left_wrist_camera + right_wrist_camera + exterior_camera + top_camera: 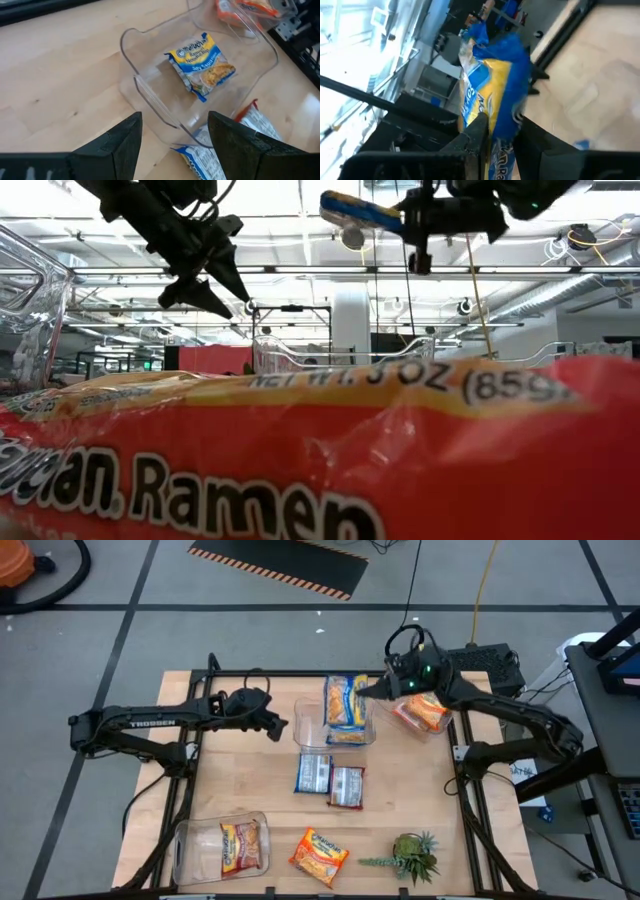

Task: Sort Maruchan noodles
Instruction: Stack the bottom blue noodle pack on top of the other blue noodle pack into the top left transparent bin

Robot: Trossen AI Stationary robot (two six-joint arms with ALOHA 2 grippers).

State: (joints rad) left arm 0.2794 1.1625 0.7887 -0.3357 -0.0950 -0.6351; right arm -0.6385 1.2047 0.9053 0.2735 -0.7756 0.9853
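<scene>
A small green plant (413, 856) stands near the front right corner of the tabletop (240, 790). Three clear bins sit on it: a middle bin (334, 730) at the back, a right bin (425, 712) at the back right edge, and a left bin (215, 848) at the front left.

The right hand (372, 690) hangs over the middle bin, closed on a blue-and-yellow packet (492, 107) that it holds above the bin, clear of the tabletop. The left hand (280, 728) hovers just beside the middle bin's left wall, its fingers (122, 145) apart and holding nothing.

Eight packets show: the held one, another blue-and-yellow one (201, 62) lying in the middle bin, two orange packets (421, 711) in the right bin, one (240, 846) in the left bin, one (319, 855) loose at the front, and two face-down packets (331, 781) side by side before the middle bin.
</scene>
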